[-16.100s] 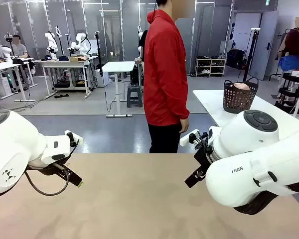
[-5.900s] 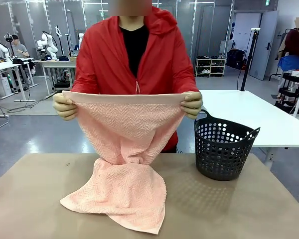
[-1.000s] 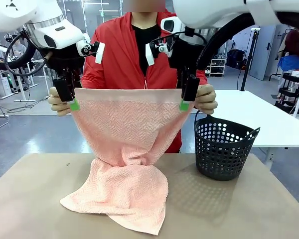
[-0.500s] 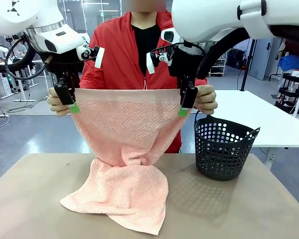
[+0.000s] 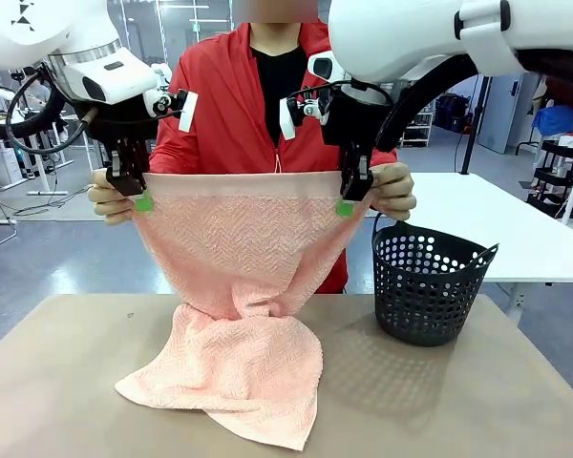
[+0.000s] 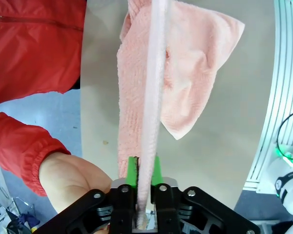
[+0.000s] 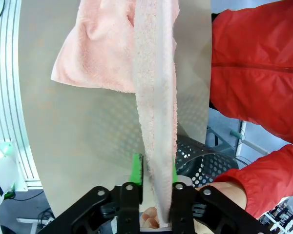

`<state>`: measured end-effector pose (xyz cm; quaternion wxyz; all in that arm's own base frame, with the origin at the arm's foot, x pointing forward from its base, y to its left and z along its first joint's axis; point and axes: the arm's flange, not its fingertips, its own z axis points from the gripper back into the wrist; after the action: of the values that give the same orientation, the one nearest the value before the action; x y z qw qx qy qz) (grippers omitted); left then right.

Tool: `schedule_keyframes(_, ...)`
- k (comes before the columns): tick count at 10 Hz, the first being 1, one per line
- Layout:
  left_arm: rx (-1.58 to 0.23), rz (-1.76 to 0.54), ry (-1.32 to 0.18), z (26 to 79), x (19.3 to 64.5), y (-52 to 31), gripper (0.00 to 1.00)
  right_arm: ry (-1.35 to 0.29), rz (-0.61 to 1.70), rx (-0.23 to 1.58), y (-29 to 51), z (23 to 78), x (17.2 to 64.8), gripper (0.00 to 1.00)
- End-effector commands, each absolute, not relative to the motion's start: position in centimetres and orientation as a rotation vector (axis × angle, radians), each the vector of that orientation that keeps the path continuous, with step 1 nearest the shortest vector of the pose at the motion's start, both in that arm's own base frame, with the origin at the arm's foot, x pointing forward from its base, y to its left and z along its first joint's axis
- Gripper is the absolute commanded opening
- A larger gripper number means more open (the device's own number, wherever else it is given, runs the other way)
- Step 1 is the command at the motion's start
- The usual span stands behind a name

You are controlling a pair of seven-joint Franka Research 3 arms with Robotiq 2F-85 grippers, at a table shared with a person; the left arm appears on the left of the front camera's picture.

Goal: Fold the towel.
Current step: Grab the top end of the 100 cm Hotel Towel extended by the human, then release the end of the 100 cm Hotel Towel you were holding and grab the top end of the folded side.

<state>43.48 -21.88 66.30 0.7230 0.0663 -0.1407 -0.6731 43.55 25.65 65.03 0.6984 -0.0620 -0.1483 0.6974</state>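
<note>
The salmon-pink towel (image 5: 244, 248) hangs by its top band above the table, its lower part heaped on the tabletop. A person in a red jacket holds both top corners with a hand (image 5: 110, 202) on each side. My left gripper (image 5: 141, 198) is shut on the towel's top edge near the left corner; in the left wrist view its green pads (image 6: 132, 171) pinch the band of the towel (image 6: 151, 87). My right gripper (image 5: 345, 203) is shut on the top edge near the right corner; its pads (image 7: 136, 174) squeeze the towel (image 7: 156, 97) in the right wrist view.
A black perforated basket (image 5: 428, 286) stands on the table at the right, just beside the towel's right edge and below the person's hand (image 5: 395, 191). The tan tabletop (image 5: 477, 401) lies bare in front and to the left.
Both grippers have shut on the towel's top edge, where their fingers earlier stood open around it. The person still holds both corners; the towel has barely moved.
</note>
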Motion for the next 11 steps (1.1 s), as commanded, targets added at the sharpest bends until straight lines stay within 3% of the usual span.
schedule_keyframes(1,0.17,-1.486,-0.333,65.91,43.05,-21.16,0.0,-0.355,1.535,-0.137,25.78,64.57,43.17,0.0)
schedule_keyframes(11,0.146,-1.483,-0.312,66.35,43.53,-21.66,0.0,-0.331,1.558,-0.138,25.84,64.97,43.51,0.0)
